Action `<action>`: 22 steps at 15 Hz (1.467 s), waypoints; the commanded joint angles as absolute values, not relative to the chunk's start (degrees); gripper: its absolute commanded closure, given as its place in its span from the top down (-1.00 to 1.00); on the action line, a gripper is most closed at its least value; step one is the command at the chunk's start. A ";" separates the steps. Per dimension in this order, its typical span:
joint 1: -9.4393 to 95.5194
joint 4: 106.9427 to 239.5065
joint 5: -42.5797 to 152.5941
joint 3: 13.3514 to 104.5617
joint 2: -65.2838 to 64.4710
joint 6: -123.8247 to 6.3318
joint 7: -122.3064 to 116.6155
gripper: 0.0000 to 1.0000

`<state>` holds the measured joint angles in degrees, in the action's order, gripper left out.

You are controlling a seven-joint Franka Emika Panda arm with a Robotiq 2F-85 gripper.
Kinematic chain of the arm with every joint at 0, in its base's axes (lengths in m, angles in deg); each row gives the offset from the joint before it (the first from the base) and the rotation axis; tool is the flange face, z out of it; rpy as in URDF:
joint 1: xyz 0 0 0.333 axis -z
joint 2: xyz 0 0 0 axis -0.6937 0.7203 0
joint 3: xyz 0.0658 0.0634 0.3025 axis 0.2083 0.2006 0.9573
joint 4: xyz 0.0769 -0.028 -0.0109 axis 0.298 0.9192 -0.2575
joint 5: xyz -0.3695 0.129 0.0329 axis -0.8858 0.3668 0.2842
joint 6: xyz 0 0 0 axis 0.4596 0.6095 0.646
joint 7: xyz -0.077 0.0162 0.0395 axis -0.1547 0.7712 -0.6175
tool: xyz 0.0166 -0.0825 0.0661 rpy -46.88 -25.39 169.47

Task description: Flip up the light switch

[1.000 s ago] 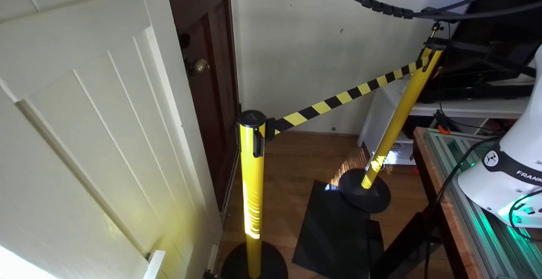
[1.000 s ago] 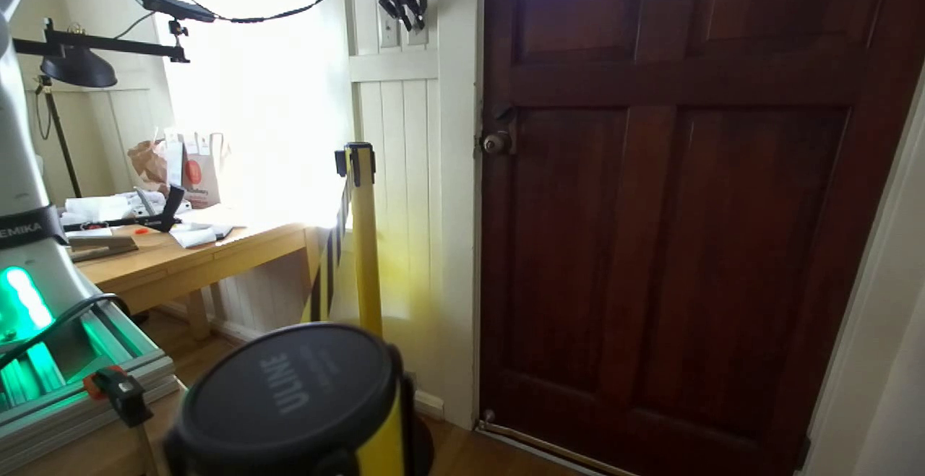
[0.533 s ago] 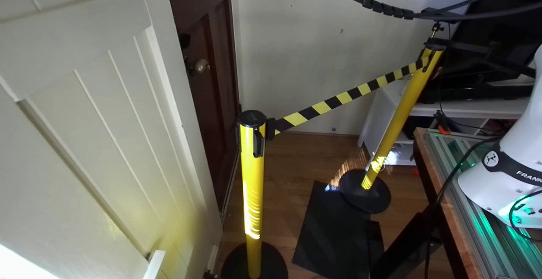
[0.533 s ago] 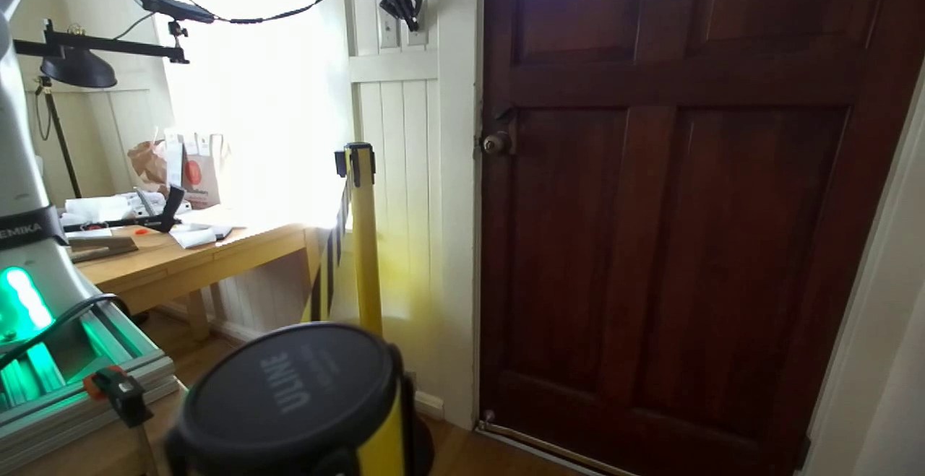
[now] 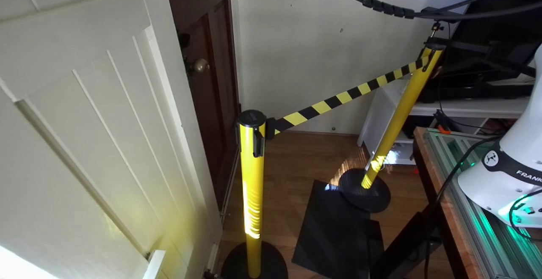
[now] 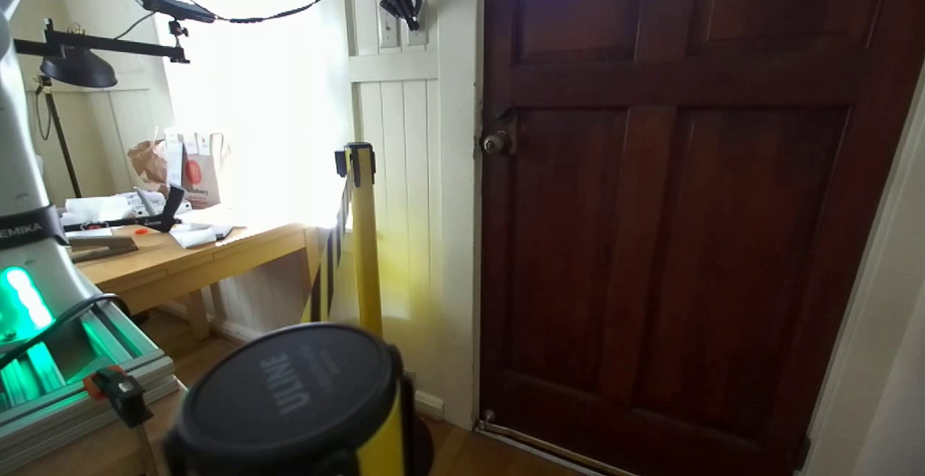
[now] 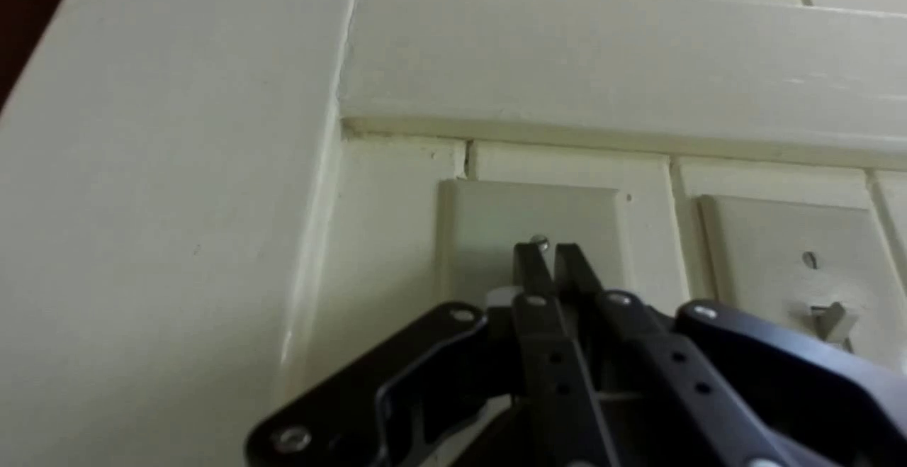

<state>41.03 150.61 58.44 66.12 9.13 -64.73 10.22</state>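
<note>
Front post (image 6: 285,393): its black cap looms in the foreground of an exterior view, beside the right-hand corner of the robot's table (image 6: 79,454).
Clamp (image 6: 126,393): black and red, fixed to that table's near edge, close to the same corner.
Robot arm (image 5: 521,139): white, standing on the tabletop in both exterior views, its base washed in green light.
Door (image 6: 672,245): dark brown, well right of the right-hand corner of the far table (image 6: 209,263).
Back post (image 6: 367,245): yellow and upright, between that corner and the door; in an exterior view, striped tape (image 5: 344,97) links two posts.
Claw (image 7: 551,258): high above and right of the corner, two fingers (image 7: 531,272) almost together, a thin gap at the tips; whether it has hold of anything cannot be told.
Door-side wall plate (image 7: 524,212): behind the claw, its middle hidden, a pale rounded piece (image 7: 501,295) showing beside one finger.
Light switch (image 7: 835,322): a lever on the neighboring plate (image 7: 786,240), just beside the claw in the wrist view.
Far table: paper bag (image 6: 199,180) toward the back edge, white papers (image 6: 196,235) toward the front.
</note>
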 commanded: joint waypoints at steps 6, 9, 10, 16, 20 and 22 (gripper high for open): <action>39.97 145.75 57.23 65.51 7.84 -63.35 9.02 -0.96; 39.72 145.97 57.07 65.28 7.37 -62.16 8.39 -0.33; 39.41 146.05 56.46 64.89 6.96 -61.03 7.66 -0.30; 37.67 143.86 51.76 64.03 1.63 -45.87 5.08 0.53; 37.37 143.88 53.84 65.42 1.35 -38.51 6.18 1.00; 36.65 143.83 53.09 65.62 2.46 -38.69 5.66 1.00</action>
